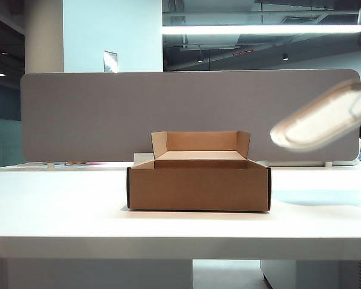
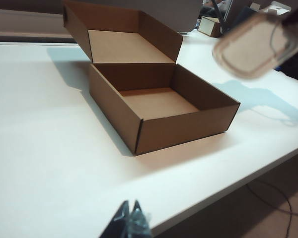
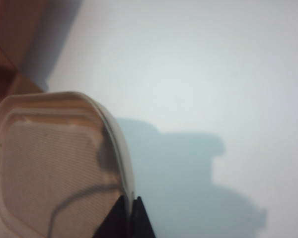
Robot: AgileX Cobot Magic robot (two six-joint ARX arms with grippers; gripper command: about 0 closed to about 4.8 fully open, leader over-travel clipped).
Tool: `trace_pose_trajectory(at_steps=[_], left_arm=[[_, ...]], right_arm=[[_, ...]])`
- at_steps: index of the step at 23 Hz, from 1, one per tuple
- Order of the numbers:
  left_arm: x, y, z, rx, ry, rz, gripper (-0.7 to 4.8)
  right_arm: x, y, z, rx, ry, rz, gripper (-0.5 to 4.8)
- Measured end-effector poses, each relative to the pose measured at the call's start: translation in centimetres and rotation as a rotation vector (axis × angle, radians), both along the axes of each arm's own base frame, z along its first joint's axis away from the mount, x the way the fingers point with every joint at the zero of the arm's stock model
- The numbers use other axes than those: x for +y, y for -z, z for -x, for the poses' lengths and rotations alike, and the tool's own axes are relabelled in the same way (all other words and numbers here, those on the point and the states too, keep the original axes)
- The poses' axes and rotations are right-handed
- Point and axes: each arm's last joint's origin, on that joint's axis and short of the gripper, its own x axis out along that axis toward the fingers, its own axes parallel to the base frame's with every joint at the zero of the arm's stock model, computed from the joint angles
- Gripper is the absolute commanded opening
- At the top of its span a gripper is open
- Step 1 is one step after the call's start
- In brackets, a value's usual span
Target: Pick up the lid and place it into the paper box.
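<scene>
The left gripper (image 2: 131,220) hangs well above the table top, well short of the paper box (image 1: 198,186); its fingertips appear closed together and empty. The right gripper (image 3: 129,218) is clamped shut on the rim of the lid (image 3: 54,163), which hangs tilted in the air, above and to the right of the box in the exterior view, clear of the table (image 1: 60,205). The lid's long axis slopes down toward the box. The box stands open, back flaps upright, interior empty. The right arm is the nearer; the carry should run leftward and down, clearing the right wall and rear flaps.
</scene>
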Motion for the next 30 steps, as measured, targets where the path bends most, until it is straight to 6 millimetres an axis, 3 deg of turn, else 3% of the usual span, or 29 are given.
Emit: trace_pose_trajectory(at_steps=[4,10,14,20,25,28,30], left_arm=[[0.0,0.0,0.0,0.003,0.000,0.000,-0.05],[0.0,0.0,0.0,0.002,-0.001,0.000,-0.05],[0.0,0.0,0.0,0.003,-0.001,0.000,-0.05],[0.0,0.0,0.0,0.003,-0.001,0.000,-0.05],[0.0,0.0,0.0,0.003,-0.001,0.000,-0.05],[0.0,0.0,0.0,0.003,-0.001,0.000,-0.05],[0.0,0.0,0.0,0.003,-0.001,0.000,-0.05]], right_arm=[[1.1,-2.0,-0.9,-0.132,-0.036,-0.178,-0.05],[7.1,-1.9,-3.0,-0.213,-0.184,-0.169,-0.05],[11.1,-0.6,-4.8,-0.255,-0.230,-0.090,-0.05],[16.6,4.1,-6.5,-0.163,-0.344,0.018,-0.05],[18.4,6.3,-6.7,-0.085,-0.382,0.038,0.07],[18.4,6.6,-6.4,-0.046,-0.383,0.041,1.11],[18.2,6.8,-6.2,-0.012,-0.382,0.044,1.27]])
